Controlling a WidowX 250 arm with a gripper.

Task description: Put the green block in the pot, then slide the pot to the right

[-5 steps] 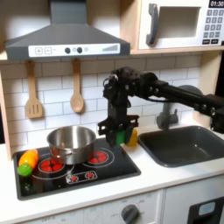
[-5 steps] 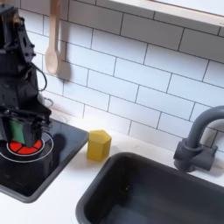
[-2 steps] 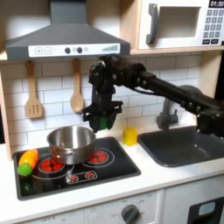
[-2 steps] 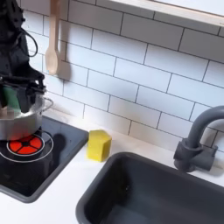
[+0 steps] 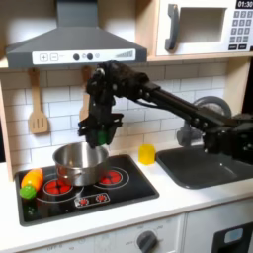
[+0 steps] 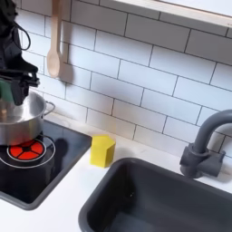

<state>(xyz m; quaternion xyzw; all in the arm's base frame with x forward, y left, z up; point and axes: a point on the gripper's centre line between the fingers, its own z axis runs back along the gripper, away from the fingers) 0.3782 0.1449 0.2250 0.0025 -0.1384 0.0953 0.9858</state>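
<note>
The silver pot [image 5: 79, 161] stands between the two red burners of the black stovetop [image 5: 119, 188]; in the second exterior view the pot [image 6: 25, 118] is at the left edge. My gripper [image 5: 96, 134] hangs just above the pot's opening, fingers pointing down and shut on the small green block [image 5: 101, 136]. In the second exterior view my gripper [image 6: 13, 91] is partly cut off by the left edge, and the green block [image 6: 18, 91] shows between its fingers, a little above the pot's rim.
A yellow block [image 5: 146, 153] stands on the counter between stove and sink [image 5: 203, 164]. An orange-and-green vegetable toy [image 5: 31, 182] lies at the stovetop's left edge. Wooden utensils [image 5: 87, 102] hang on the tiled wall. A grey faucet [image 6: 201, 145] stands behind the sink.
My gripper has carried the green block left from beside the yellow block, rising over the stove, to just above the pot. The pot has not moved.
</note>
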